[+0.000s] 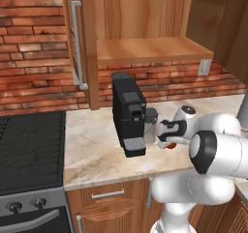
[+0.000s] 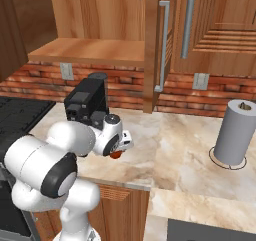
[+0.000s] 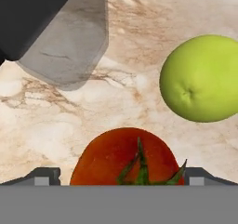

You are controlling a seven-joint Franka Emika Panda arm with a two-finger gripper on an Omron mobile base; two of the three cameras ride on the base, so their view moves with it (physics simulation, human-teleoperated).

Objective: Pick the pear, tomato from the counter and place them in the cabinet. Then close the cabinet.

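Observation:
The red tomato (image 3: 122,160) lies on the beige counter (image 3: 153,28) at the bottom of the hand view, between my two fingertips. My gripper (image 3: 120,176) is open and straddles it, the fingers (image 3: 46,175) set wide on either side. The yellow-green pear (image 3: 202,79) rests on the stone just beyond, to the upper right. From the base, my gripper (image 1: 167,142) (image 2: 119,150) points down at the counter (image 1: 92,150) beside the coffee machine, with a bit of the tomato (image 1: 171,146) (image 2: 116,155) red beneath it. The cabinet (image 1: 150,50) (image 2: 90,50) above stands open, its shelf bare.
A black coffee machine (image 1: 128,113) (image 2: 87,102) stands close to the hand, and its grey side part (image 3: 69,42) shows in the hand view. A grey paper towel roll (image 2: 234,132) is at the right. The black stove (image 1: 29,150) lies to the left.

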